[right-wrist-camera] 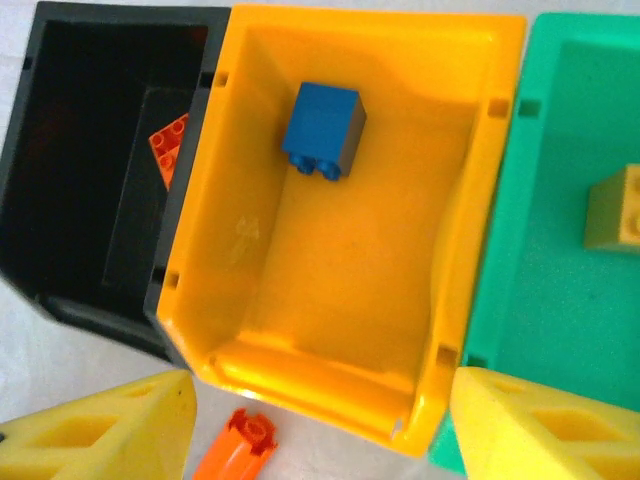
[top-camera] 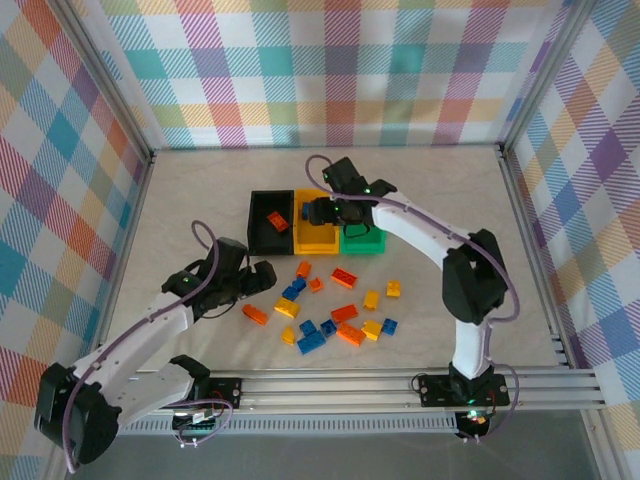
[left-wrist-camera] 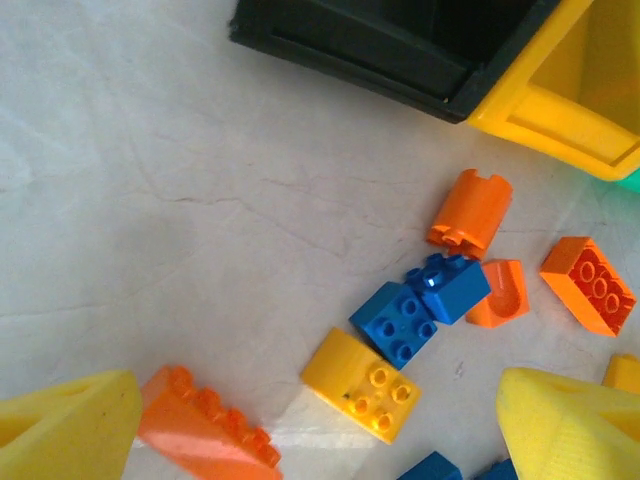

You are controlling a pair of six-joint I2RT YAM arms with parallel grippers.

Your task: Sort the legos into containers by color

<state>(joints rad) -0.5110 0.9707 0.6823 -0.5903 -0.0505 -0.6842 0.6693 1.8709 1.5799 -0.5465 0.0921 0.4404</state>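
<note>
Upper middle of the overhead view: black bin (top-camera: 271,222), yellow bin (top-camera: 312,243) and green bin (top-camera: 362,242) side by side in a row on the surface (top-camera: 200,190). Above the yellow bin, right jaws spread wide, gripping nothing. Inside that bin, toward the top of the right wrist view, one blue brick (right-wrist-camera: 322,128); in the black bin an orange brick (right-wrist-camera: 170,148); in the green bin a yellow brick (right-wrist-camera: 615,208). Centre of the overhead view: loose legos (top-camera: 330,310) scattered below the bins. At their left edge, left jaws low and wide apart, nothing clamped, a long orange brick (left-wrist-camera: 205,430) just beside the lower-left finger (left-wrist-camera: 60,430).
</note>
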